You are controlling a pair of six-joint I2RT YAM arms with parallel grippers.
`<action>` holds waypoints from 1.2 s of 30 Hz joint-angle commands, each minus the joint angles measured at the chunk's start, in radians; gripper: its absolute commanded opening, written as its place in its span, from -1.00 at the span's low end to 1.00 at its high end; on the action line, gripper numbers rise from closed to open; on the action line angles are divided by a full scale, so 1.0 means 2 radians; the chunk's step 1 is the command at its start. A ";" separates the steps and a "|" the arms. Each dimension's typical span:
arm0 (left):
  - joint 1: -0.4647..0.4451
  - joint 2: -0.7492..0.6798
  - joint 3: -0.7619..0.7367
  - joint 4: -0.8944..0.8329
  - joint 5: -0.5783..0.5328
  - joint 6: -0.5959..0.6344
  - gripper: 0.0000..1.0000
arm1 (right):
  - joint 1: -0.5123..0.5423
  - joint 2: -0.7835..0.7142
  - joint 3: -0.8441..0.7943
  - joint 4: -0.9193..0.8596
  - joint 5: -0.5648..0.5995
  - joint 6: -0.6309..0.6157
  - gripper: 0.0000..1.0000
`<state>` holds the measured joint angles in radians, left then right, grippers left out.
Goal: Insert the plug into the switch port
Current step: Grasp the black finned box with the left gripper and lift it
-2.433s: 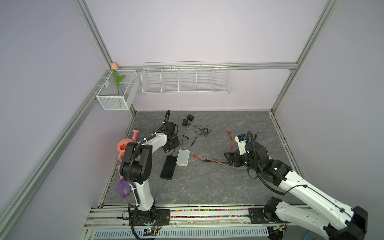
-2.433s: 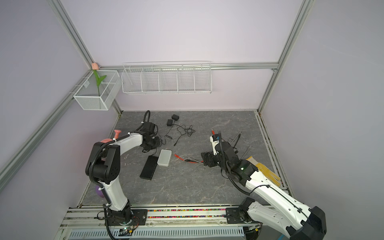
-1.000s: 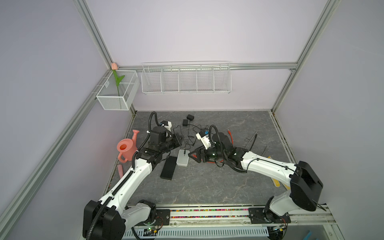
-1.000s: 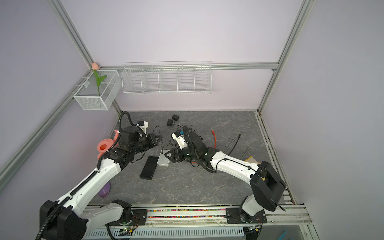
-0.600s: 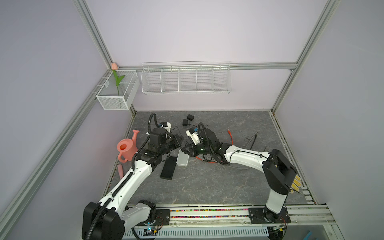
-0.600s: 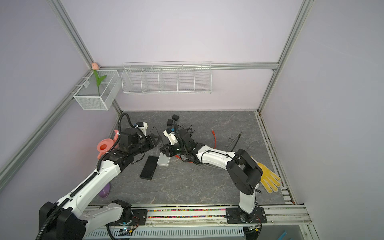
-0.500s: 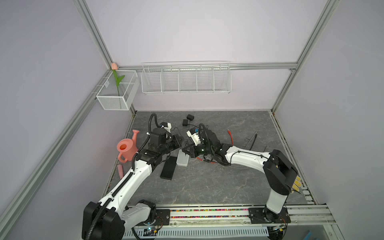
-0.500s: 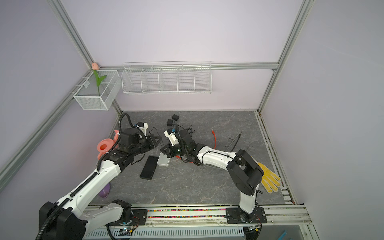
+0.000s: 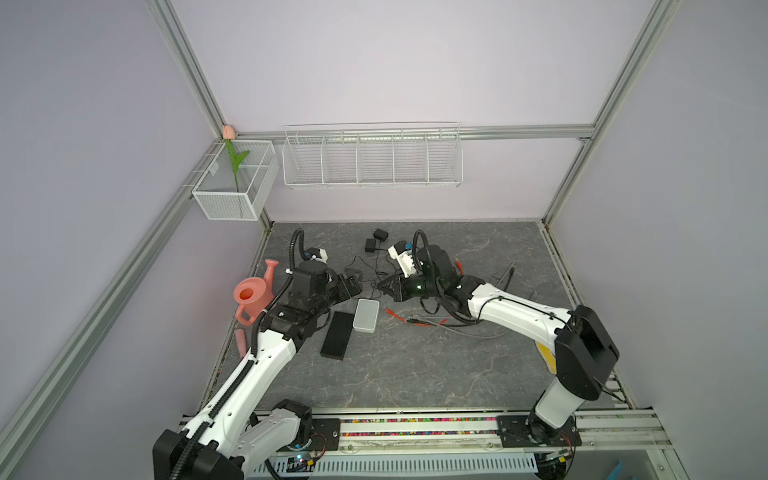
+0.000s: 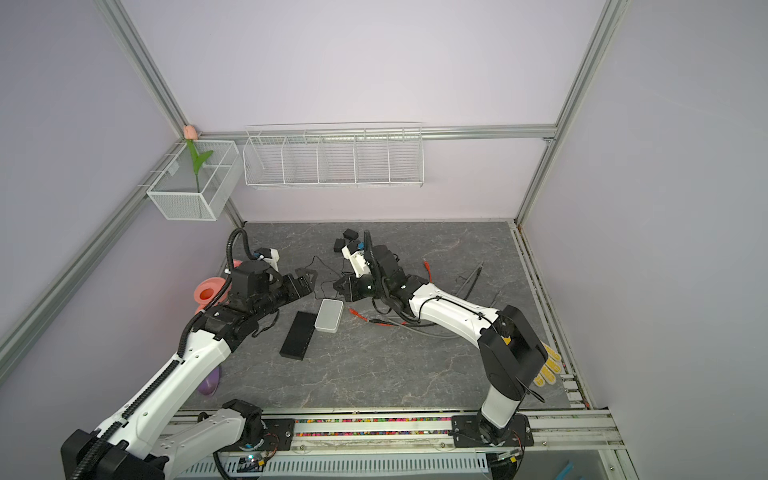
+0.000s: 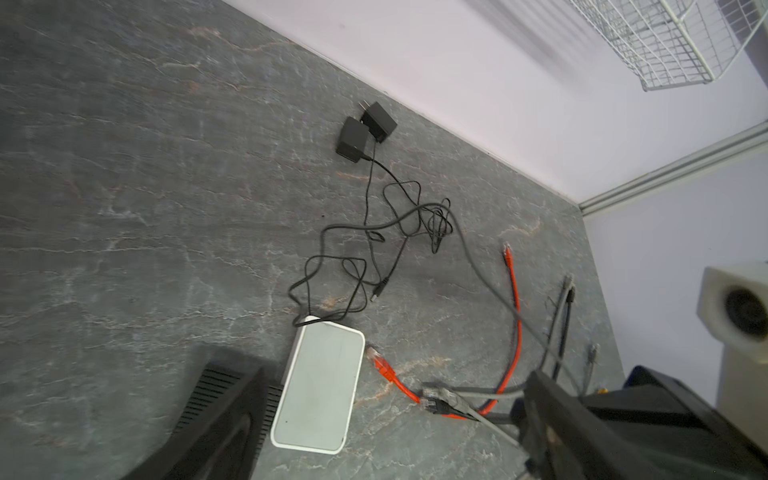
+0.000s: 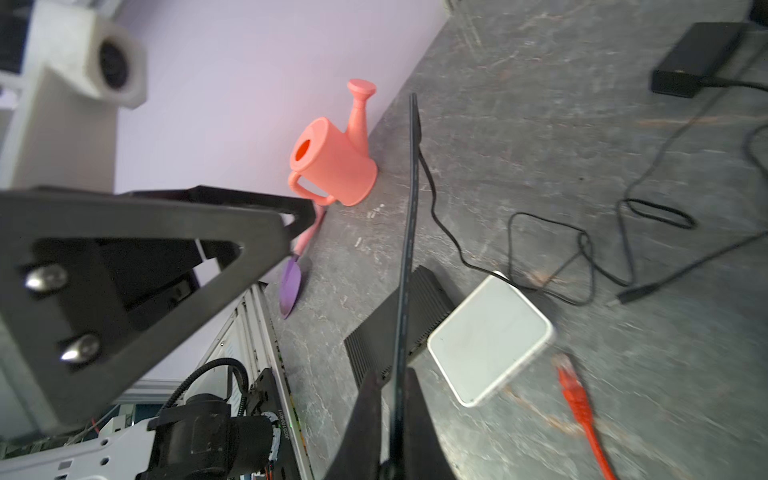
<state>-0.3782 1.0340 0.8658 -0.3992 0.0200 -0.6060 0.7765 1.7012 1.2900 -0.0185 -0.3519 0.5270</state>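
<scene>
Hovering near a flat white round-cornered switch, left fingers gape empty, right fingers sit closed.

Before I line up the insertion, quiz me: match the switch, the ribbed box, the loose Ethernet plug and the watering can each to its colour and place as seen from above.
1. switch
2. ribbed box
3. Ethernet plug
4. watering can

A. pink, farthest left
B. red, lying loose right of the switch
C. white, between box and plug
D. black, just left of the switch

Pairs: 1-C, 2-D, 3-B, 4-A
</scene>
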 commanded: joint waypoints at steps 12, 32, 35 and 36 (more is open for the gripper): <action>0.035 0.088 -0.074 -0.080 -0.022 0.038 0.99 | -0.032 -0.033 0.024 -0.129 0.001 -0.058 -0.87; -0.011 0.173 -0.122 -0.063 -0.009 -0.001 0.78 | -0.032 -0.129 -0.061 -0.121 0.010 -0.097 -0.87; -0.012 0.169 -0.132 -0.070 -0.015 -0.001 0.69 | -0.033 -0.143 -0.069 -0.123 0.014 -0.098 -0.87; -0.013 0.169 -0.133 -0.072 -0.018 -0.003 0.67 | -0.033 -0.148 -0.071 -0.123 0.017 -0.098 -0.87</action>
<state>-0.3996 1.3609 0.6418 -0.4980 -0.0071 -0.5854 0.7132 1.4460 1.1698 -0.2668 -0.3355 0.3500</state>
